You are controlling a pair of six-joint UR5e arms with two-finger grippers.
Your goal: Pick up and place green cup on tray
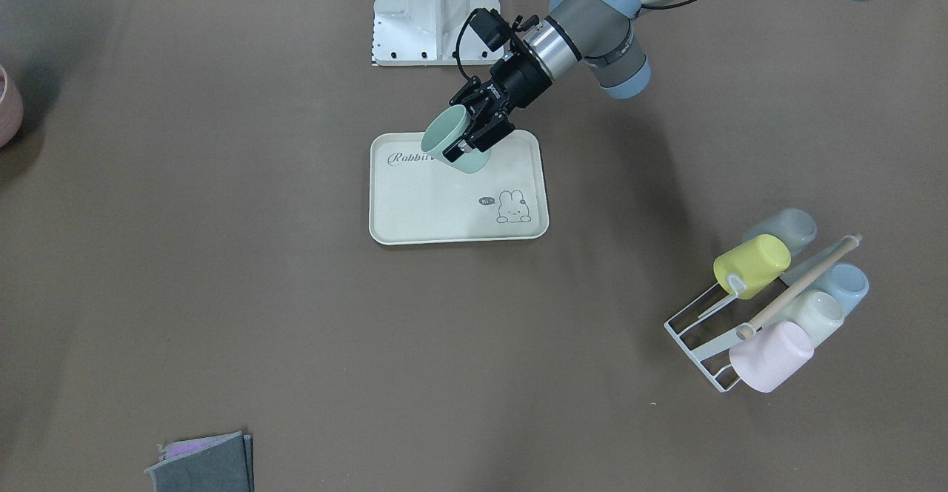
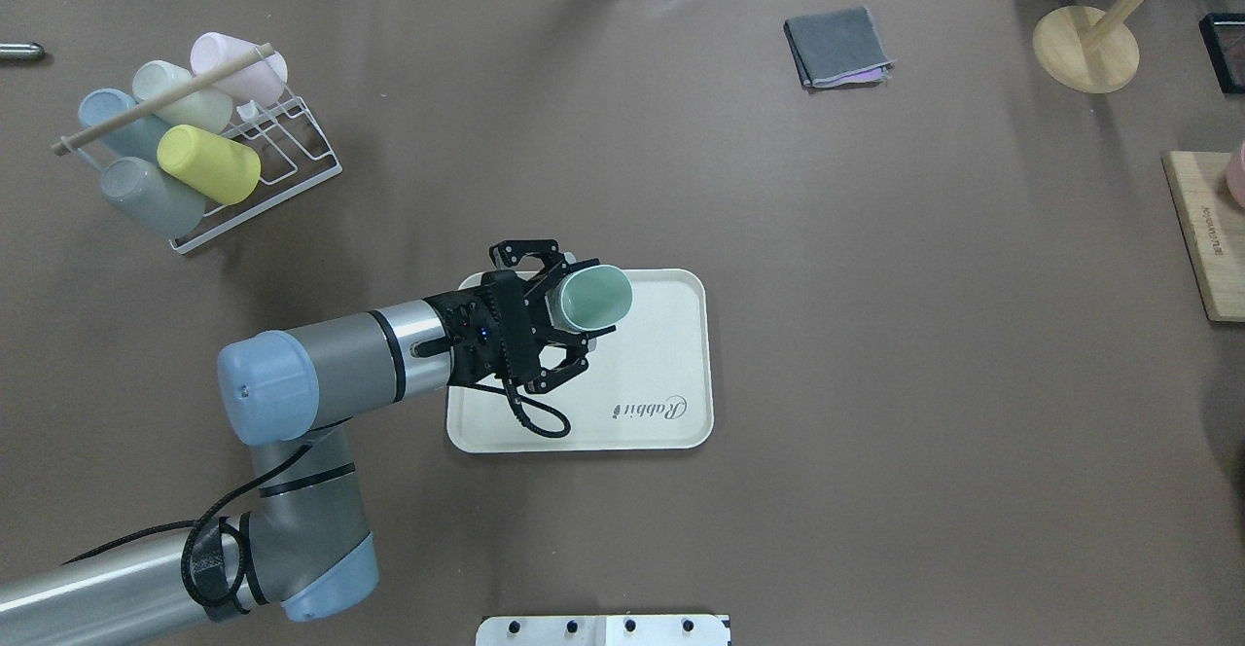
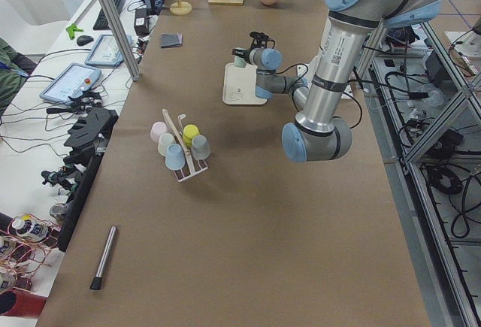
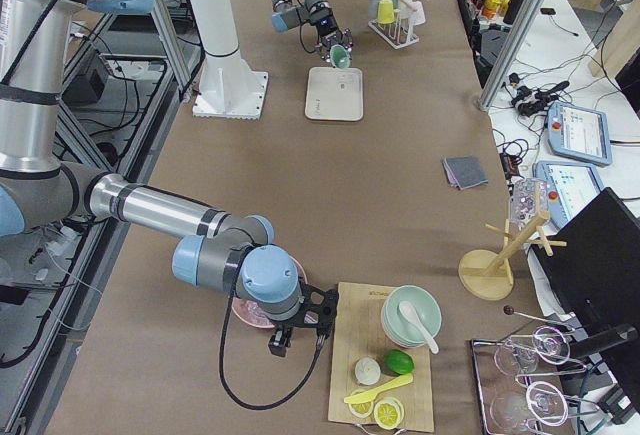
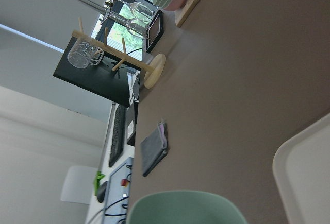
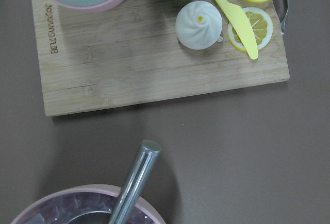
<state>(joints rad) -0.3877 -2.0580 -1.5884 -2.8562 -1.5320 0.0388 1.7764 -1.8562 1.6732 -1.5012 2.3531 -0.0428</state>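
Left hand [image 1: 468, 138] clamped on tilted green cup [image 1: 444, 138], held over tray [image 1: 444, 210].
Placing step was underway; next move likely called for righting, lowering, releasing.

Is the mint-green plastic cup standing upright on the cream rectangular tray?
No, the mint-green plastic cup is tilted, mouth sideways, gripped by the left gripper over the cream rectangular tray.

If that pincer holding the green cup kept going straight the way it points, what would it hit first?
Probably the table beyond the tray: the left pincer slants down over it, so the gripped green cup would touch the table first. The tilt is hard to judge; if steeper, it reaches the tray.
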